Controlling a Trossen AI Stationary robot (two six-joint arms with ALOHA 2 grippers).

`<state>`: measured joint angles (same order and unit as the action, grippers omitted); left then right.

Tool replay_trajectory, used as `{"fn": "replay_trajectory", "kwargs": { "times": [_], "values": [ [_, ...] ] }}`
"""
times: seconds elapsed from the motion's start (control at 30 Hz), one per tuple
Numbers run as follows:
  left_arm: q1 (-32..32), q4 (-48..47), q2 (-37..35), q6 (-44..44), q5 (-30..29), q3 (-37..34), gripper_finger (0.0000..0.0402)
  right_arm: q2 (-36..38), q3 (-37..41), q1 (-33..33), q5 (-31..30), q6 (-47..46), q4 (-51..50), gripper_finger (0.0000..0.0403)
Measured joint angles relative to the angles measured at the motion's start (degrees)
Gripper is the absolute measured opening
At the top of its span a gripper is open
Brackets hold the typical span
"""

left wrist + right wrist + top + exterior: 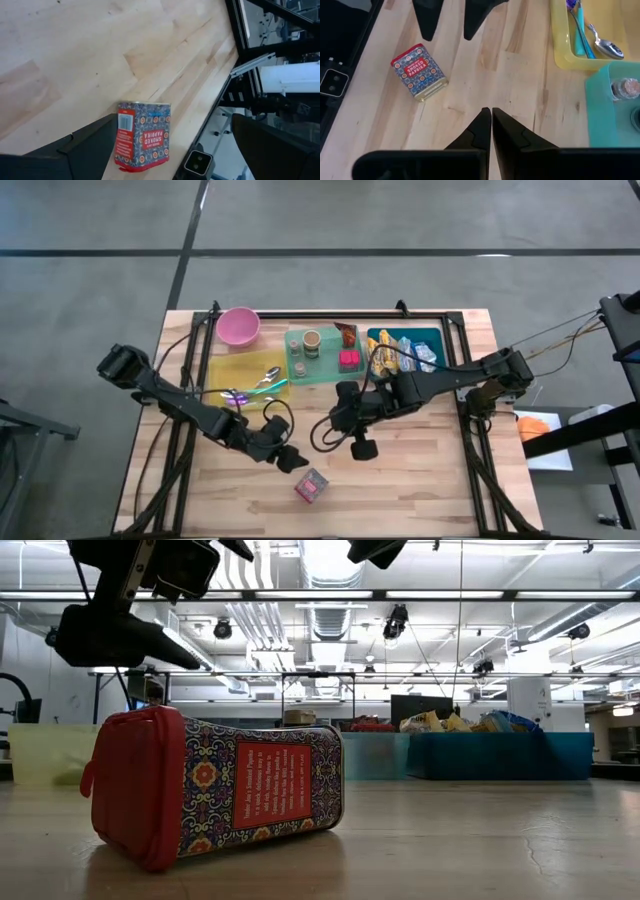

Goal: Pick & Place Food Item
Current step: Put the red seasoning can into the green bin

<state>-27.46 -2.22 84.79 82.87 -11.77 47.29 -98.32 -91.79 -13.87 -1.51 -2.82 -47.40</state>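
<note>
The wooden table (420, 470) holds 3 trays at its back: a yellow tray (232, 370), a light green tray (322, 360) and a dark teal tray (405, 338). A pink bowl (239, 326) sits beside them. The left gripper (291, 457) hangs near the front, its claw wide apart and empty. The right gripper (361, 448) hovers mid-table, claw pressed together. The little paprika tin (311, 486) lies on its side on the wood, just beyond the left gripper, untouched.

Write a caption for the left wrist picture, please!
Open left gripper hovers over the paprika tin lying on the wooden table.
</note>
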Motion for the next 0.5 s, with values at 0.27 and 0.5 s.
{"fn": "replay_trajectory", "kwargs": {
  "times": [0.27, 0.5],
  "values": [
    [0.0, -4.6, 5.7, -0.5, -0.8, 5.1, 0.0392, 0.0, 0.0, 0.0, 0.0, 0.2, 0.3, 0.0013],
    [-0.2, -22.8, 12.7, -0.8, 0.1, 18.8, 0.0392, 0.0, 0.0, 0.0, 0.0, 0.2, 0.7, 0.0013]
  ]
}}
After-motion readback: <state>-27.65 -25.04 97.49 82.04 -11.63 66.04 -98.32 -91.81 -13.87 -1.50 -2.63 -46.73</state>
